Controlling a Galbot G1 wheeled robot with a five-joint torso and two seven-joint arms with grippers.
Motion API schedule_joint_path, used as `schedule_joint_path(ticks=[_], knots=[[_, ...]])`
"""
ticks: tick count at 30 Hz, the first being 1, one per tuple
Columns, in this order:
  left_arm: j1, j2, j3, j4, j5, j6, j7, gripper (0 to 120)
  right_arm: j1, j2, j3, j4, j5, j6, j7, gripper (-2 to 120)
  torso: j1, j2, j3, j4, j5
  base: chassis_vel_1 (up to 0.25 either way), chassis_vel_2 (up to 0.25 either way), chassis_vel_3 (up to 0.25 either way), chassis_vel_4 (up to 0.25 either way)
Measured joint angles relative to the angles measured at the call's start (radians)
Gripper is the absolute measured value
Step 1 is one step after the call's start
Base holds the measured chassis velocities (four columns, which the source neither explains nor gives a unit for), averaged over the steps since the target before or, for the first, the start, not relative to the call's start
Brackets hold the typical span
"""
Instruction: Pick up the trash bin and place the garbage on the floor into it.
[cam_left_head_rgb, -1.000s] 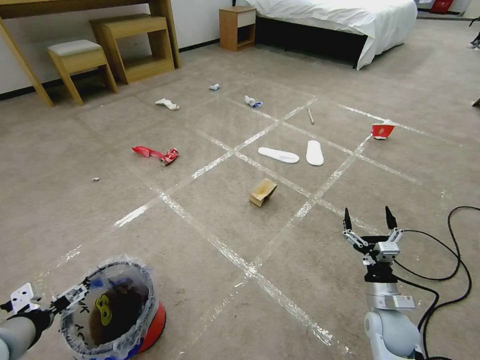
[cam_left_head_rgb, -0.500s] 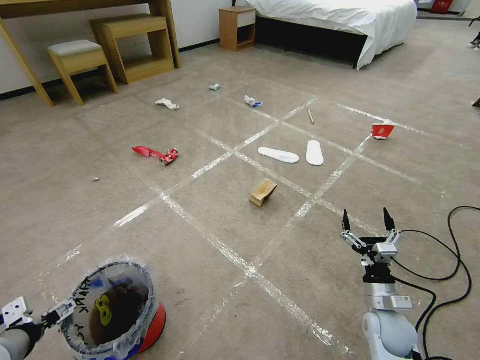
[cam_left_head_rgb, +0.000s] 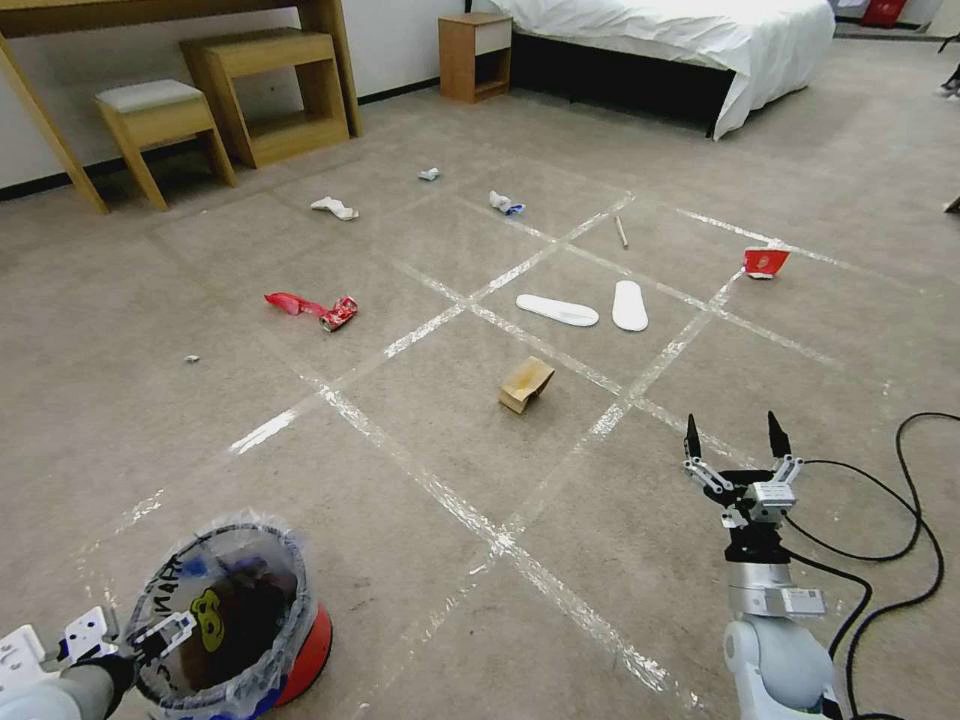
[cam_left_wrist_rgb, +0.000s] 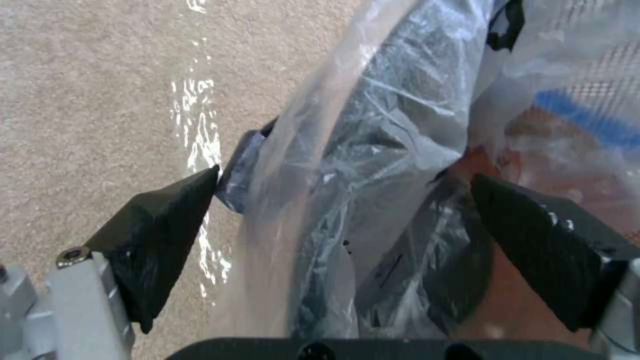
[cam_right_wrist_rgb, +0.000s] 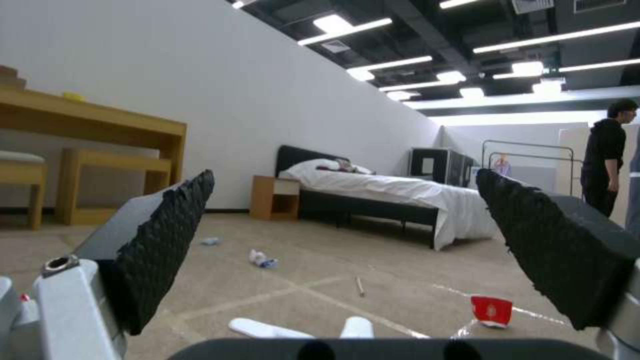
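Observation:
The trash bin (cam_left_head_rgb: 240, 620), red with a crinkly clear bag, stands on the floor (cam_left_head_rgb: 420, 450) at the near left. My left gripper (cam_left_head_rgb: 168, 630) is open at its near rim. In the left wrist view one finger (cam_left_wrist_rgb: 167, 225) is outside the bagged rim (cam_left_wrist_rgb: 360, 165) and the other (cam_left_wrist_rgb: 547, 240) inside. My right gripper (cam_left_head_rgb: 733, 440) is open above the carpet at the near right. The garbage lies ahead: a cardboard box (cam_left_head_rgb: 525, 383), two white slippers (cam_left_head_rgb: 557, 309) (cam_left_head_rgb: 630, 305), a red wrapper, a crushed red can, a red carton (cam_left_head_rgb: 766, 262), crumpled papers (cam_left_head_rgb: 333, 208) and a stick (cam_left_head_rgb: 621, 232).
A wooden desk with a stool (cam_left_head_rgb: 155, 120) and a low shelf (cam_left_head_rgb: 270, 90) lines the far left wall. A bedside table (cam_left_head_rgb: 475, 55) and a bed (cam_left_head_rgb: 690, 45) stand at the back. A black cable (cam_left_head_rgb: 900, 520) loops on the carpet at the right.
My left gripper has dropped lower and come in at the bin's near rim, and the bag has shifted a little. The right arm has hardly moved.

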Motion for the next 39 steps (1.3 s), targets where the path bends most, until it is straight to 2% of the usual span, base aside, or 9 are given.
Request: schedule_joint_path(ticks=[6,10,14,18,21,26,27,29,39], knots=[[-0.007,0.005,0.001,0.024,0.001,-0.001,-0.002,98,0.000,-0.002,0.000,-0.003,0.000,0.000,0.001,100,0.000,0.000,0.000,0.0001,-0.0001,0.000,0.000,0.000,0.000],[-0.011,0.011,0.000,0.030,-0.019,-0.001,-0.021,88,0.004,-0.005,0.000,-0.005,0.001,-0.001,0.010,100,0.000,0.000,0.000,-0.0001,-0.0013,0.000,0.000,0.000,0.000],[-0.015,0.012,0.008,0.031,-0.043,-0.001,-0.054,67,0.013,-0.002,-0.005,-0.003,0.003,-0.008,0.023,100,0.000,0.000,0.000,-0.0003,-0.0016,0.000,0.000,0.000,0.000],[-0.014,0.013,0.011,0.031,-0.058,-0.001,-0.066,59,0.016,-0.002,-0.007,-0.002,0.003,-0.010,0.026,100,0.000,0.000,0.000,-0.0004,-0.0015,0.000,0.000,0.000,0.000],[-0.007,0.006,0.015,0.029,-0.066,0.000,-0.075,42,0.020,-0.002,-0.009,-0.003,0.005,-0.012,0.032,100,0.000,0.000,0.000,-0.0005,-0.0012,0.000,0.000,0.000,0.000],[0.000,-0.003,0.015,0.023,-0.066,0.000,-0.075,30,0.021,-0.003,-0.009,-0.004,0.007,-0.012,0.035,100,0.000,0.000,0.000,-0.0005,-0.0012,0.000,0.000,0.000,0.000],[0.005,-0.008,0.015,0.017,-0.066,0.000,-0.075,22,0.022,-0.004,-0.010,-0.006,0.009,-0.012,0.037,100,0.000,0.000,0.000,-0.0005,-0.0012,0.000,0.000,0.000,0.000],[0.008,-0.013,0.015,0.010,-0.066,0.002,-0.073,16,0.022,-0.006,-0.009,-0.006,0.014,-0.012,0.039,100,0.000,0.000,0.000,-0.0006,-0.0014,0.000,0.000,0.000,0.000],[0.023,-0.027,0.016,-0.016,-0.066,0.002,-0.075,11,0.022,-0.009,-0.007,-0.006,0.025,-0.013,0.038,100,0.000,0.000,0.000,-0.0010,-0.0033,0.000,0.000,0.000,0.000]])
